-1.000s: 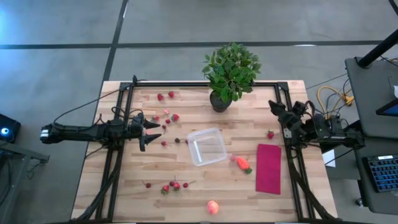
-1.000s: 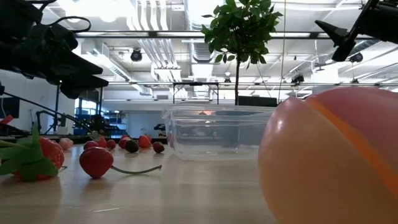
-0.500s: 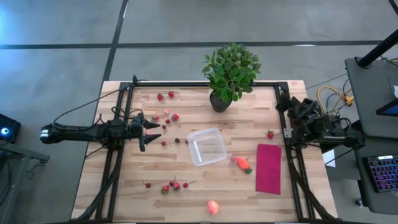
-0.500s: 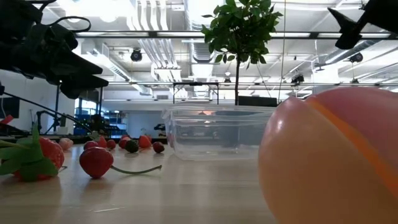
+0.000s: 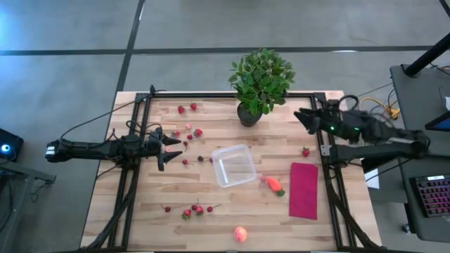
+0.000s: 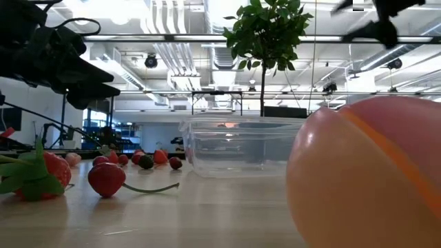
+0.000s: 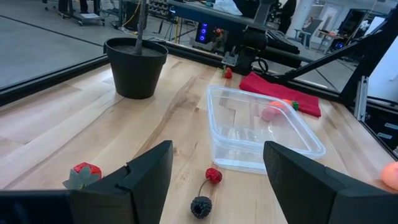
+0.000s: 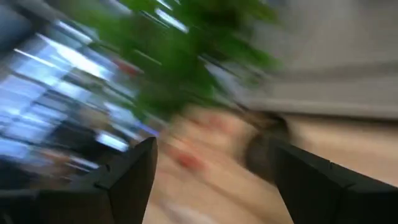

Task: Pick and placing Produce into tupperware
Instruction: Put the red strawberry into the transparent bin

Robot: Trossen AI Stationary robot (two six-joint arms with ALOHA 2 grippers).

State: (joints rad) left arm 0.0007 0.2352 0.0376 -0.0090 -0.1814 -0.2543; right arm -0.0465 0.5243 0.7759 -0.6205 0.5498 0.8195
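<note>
The clear tupperware (image 5: pixel 233 165) sits flat on its base mid-table, empty; it also shows in the low view (image 6: pixel 241 145) and the left wrist view (image 7: pixel 261 127). Strawberries (image 5: pixel 198 132) lie scattered over the left half, with a cluster near the front (image 5: pixel 197 209) and one by the right frame (image 5: pixel 306 151). The carrot (image 5: pixel 274 185) lies right of the tupperware. The peach-orange fruit (image 5: pixel 241 234) rests near the near edge. My left gripper (image 5: pixel 171 147) hovers open left of the tupperware. My right gripper (image 5: pixel 302 116) is open in the air, beside the plant.
A potted plant (image 5: pixel 261 81) stands at the far edge, close to my right gripper. A red cloth (image 5: pixel 304 190) lies flat right of the carrot. Black frame rails (image 5: pixel 133 176) run along the table's left, right and far sides. Bare wood lies between the tupperware and the near edge.
My right arm has unfolded from the right rail, and its gripper has turned and swung toward the plant; its wrist view is smeared by the motion. The left arm, the tupperware and the produce have kept still.
</note>
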